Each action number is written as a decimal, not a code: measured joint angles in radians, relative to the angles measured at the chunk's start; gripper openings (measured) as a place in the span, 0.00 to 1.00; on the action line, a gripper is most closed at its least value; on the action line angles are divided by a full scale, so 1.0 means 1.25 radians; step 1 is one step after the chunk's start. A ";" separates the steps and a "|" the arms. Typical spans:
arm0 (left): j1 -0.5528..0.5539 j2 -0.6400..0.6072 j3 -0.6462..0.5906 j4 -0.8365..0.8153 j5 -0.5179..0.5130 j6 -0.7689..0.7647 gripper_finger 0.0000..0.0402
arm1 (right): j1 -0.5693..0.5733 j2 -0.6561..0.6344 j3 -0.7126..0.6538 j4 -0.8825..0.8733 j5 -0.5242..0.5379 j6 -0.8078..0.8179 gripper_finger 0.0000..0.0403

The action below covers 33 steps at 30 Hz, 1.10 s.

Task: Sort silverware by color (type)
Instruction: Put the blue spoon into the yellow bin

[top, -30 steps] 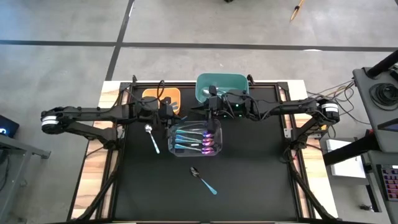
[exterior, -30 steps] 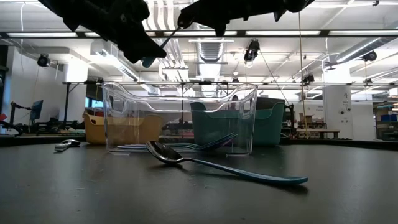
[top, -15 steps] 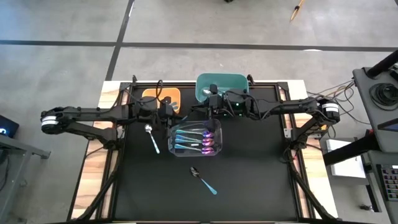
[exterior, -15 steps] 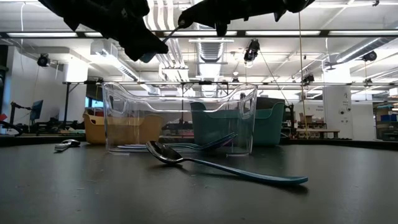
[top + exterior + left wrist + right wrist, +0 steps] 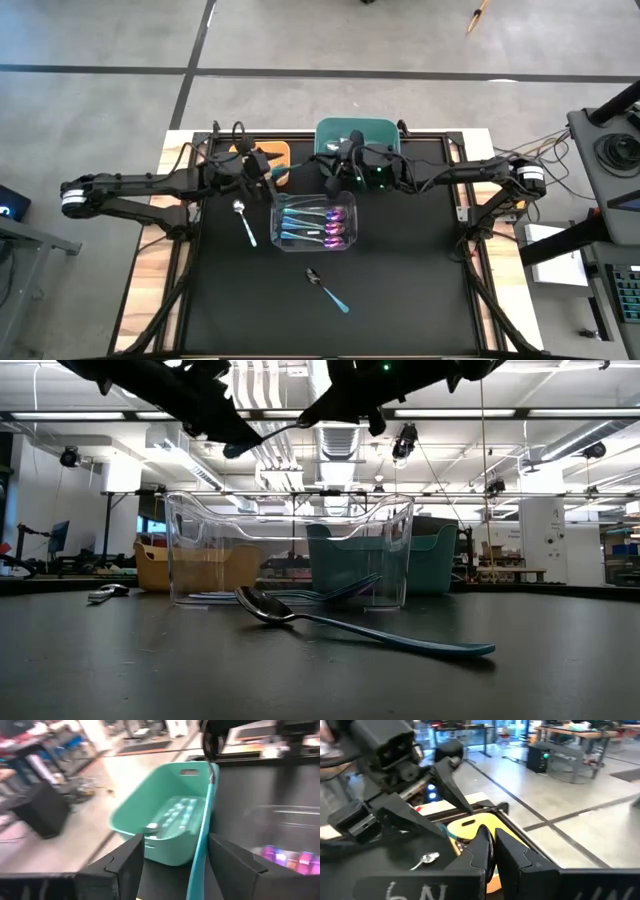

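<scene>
A spoon with a thin teal handle hangs in the air between my two grippers, above the far rim of the clear bin. My right gripper is shut on it. My left gripper is open; its fingers stand on either side of the handle's free end without touching it. In the low view the spoon slants between both arms, high over the clear bin. A silver-bowled spoon and a dark-bowled one lie flat on the black mat. My right gripper pinches the spoon at its bowl end, away from the left gripper, between its two shut fingers. The fingers come about level from the table's right. The bowl is hidden by them. The spoon is lifted clear, its teal handle sticking out toward the left gripper.
The clear bin holds several purple-pink spoons. Behind it at the far edge stand a teal bin and an orange bin. The black mat in front of the clear bin has free room around the dark-bowled spoon.
My left gripper has opened and let go of the spoon's handle end, then risen a little and swung toward the far edge. My right gripper has turned at the wrist toward the far edge and keeps the spoon, which stays in the air between them.
</scene>
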 joint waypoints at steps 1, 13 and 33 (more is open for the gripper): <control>0.000 -0.002 0.000 0.005 -0.022 0.010 0.49 | -0.002 0.000 0.000 0.002 0.005 0.001 0.03; 0.001 0.007 0.000 0.044 -0.058 0.080 0.50 | -0.001 0.018 -0.001 0.017 0.088 0.038 0.03; -0.001 0.094 0.001 0.224 0.052 0.091 0.68 | -0.004 0.028 -0.001 0.024 0.164 0.045 0.03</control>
